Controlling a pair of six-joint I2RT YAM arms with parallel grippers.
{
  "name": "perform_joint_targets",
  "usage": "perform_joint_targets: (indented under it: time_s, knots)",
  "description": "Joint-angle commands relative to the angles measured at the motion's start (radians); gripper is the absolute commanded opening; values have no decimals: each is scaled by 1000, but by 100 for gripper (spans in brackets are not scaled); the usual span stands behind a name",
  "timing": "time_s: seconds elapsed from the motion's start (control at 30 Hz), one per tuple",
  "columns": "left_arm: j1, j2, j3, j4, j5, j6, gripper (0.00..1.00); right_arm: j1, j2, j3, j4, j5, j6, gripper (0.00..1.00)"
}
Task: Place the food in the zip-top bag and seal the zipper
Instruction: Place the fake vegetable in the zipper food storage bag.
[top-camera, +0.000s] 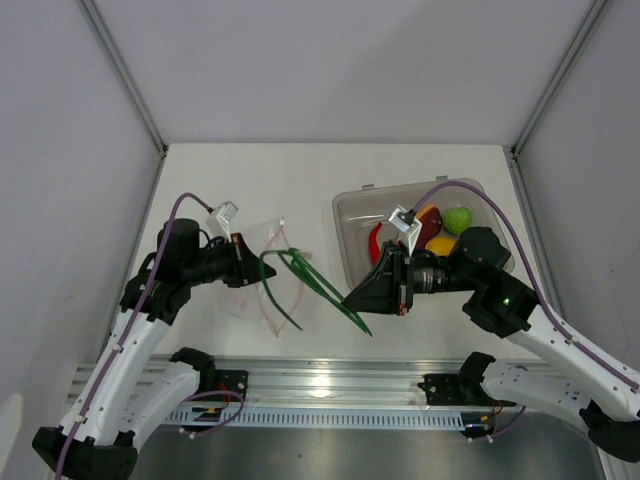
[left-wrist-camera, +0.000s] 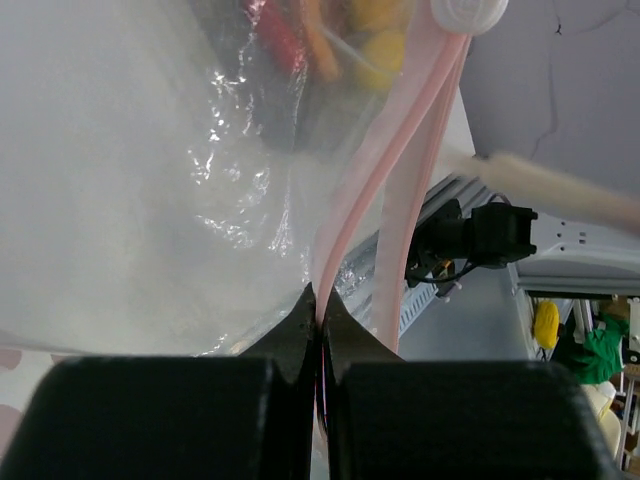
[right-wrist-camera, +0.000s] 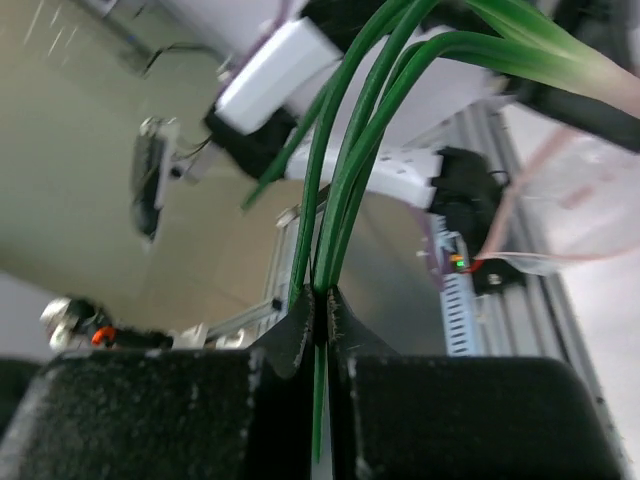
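Item count recorded at this station:

- Zip-top bag (top-camera: 250, 295): one, fitted with one zipper (top-camera: 268, 312).
- Green scallion (top-camera: 318, 283): one. It divided into several leaves, and their exact number could not be determined.
- Grey translucent bin (top-camera: 352, 205): one.
- Red chili (top-camera: 375, 243): one.
- Green round fruit (top-camera: 459, 219): one.
- Yellow-orange fruit (top-camera: 441, 246): one.
- Dark purple piece (top-camera: 432, 230): one.
- Further pieces were partly hidden and could not be counted.
- Grippers: two, comprising one left gripper (top-camera: 262, 266) and one right gripper (top-camera: 348, 297).
- Table (top-camera: 250, 180): one.
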Motion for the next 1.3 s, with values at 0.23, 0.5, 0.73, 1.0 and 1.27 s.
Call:
perform_joint_targets:
  time_s: [0.23, 0.5, 0.73, 1.0, 1.27]
  knots:
    - [-6, 12, -3, 140, 108, -35, 1, 201, 2, 105, 138, -45, 24, 0]
    - [-6, -21, 42, 106, 119, -40, 1, 221, 19, 21, 169, -2, 19, 0]
    - [-6, -72, 47, 110, 139, -73, 1, 213, -4, -84, 215, 41, 63, 0]
    - [-6, -139, 21, 144, 117, -113, 1, 98, -47, -212, 289, 111, 304, 0]
    - [-6, -183, -70, 267, 105, -153, 1, 104, 59, -177, 321, 232, 597, 0]
